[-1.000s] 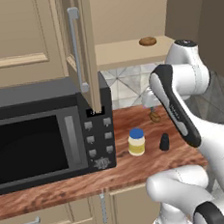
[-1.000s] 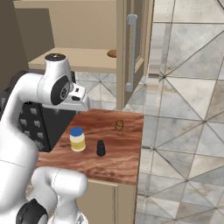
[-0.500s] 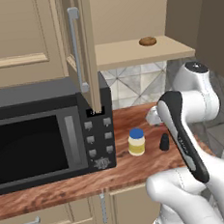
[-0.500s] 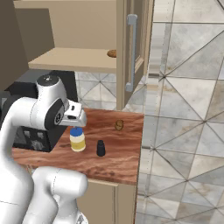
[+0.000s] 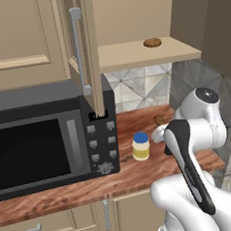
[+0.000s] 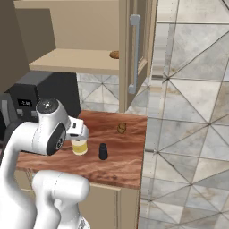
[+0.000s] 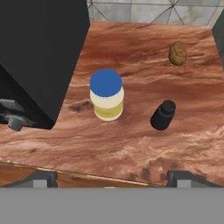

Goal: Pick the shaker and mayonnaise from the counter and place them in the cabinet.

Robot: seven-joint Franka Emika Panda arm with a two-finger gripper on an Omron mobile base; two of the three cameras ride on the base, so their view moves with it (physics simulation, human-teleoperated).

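Gripper [image 7: 111, 177] jaws spread wide, nothing between them, hovering above the front edge of the counter [image 7: 144, 78]. Hand view: mayonnaise [image 7: 106, 95] upright at roughly 12 o'clock from the fingertips, just beside the black microwave [image 7: 39, 57]. Shaker [image 7: 163, 115] upright at about 1 o'clock, near the jar but not touching it. Small brown lump [image 7: 177, 53] further out at 1 o'clock, well apart from both. Cabinet [image 5: 146, 54] door open above; another brown lump [image 5: 152, 42] sits on its shelf. Both task items on the counter, untouched.
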